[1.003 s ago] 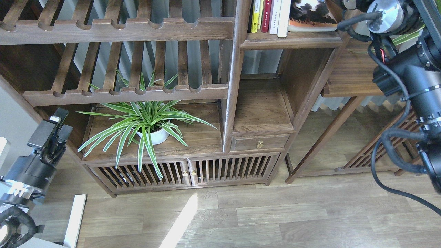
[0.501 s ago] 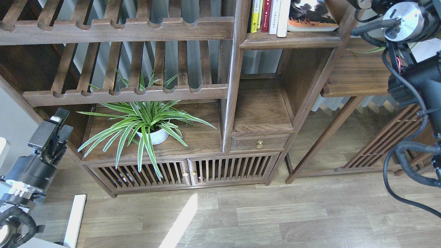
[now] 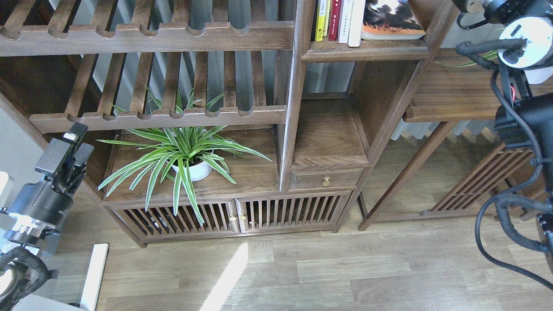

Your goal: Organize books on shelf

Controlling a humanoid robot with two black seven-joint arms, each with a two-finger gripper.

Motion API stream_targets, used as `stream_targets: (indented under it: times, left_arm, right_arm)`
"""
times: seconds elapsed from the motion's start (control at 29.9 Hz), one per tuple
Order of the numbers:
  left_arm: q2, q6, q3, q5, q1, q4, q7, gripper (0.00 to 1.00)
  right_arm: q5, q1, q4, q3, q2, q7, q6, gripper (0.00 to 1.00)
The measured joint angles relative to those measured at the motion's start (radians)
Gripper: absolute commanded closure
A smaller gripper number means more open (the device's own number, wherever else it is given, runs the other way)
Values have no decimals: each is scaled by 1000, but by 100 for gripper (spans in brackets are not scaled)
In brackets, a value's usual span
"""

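Books [image 3: 341, 19] upright on shelf [image 3: 367, 51]; red-orange book [image 3: 391, 23] lies flat, needs standing. Left gripper [image 3: 71, 149] idle, fingers together, holding nothing. Right gripper out of frame.

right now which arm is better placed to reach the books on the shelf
Right, probably. The right arm is raised beside the books on the shelf; the left gripper sits low, far left, by the plant.

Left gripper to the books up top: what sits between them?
In the head view, between the left gripper and the books lie the slatted racks and the bookcase's upright post.
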Motion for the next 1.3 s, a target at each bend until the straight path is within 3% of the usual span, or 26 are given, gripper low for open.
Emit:
stream_targets:
  times: [0.17,0.27,0.6,0.9,1.14,1.3]
  left_arm:
    - [-14,0,10,5,-86,1,2,10]
    - [-40,0,20,12,-155,3,3,11]
    - [-245,0,40,115,-379,3,5,11]
    - [-484,0,50,275,-470,5,9,11]
    - [-511,0,56,300,-486,12,72,10]
    - [-511,0,59,304,-487,13,88,10]
  right_arm:
    - [10,-125,1,133,92,10,359,1]
    - [17,-189,2,180,170,10,437,1]
    - [68,-335,1,201,278,0,451,1]
    - [93,-368,0,201,361,-2,451,2]
    - [94,-354,3,193,395,-11,451,2]
    - [94,-334,3,186,395,-22,451,2]
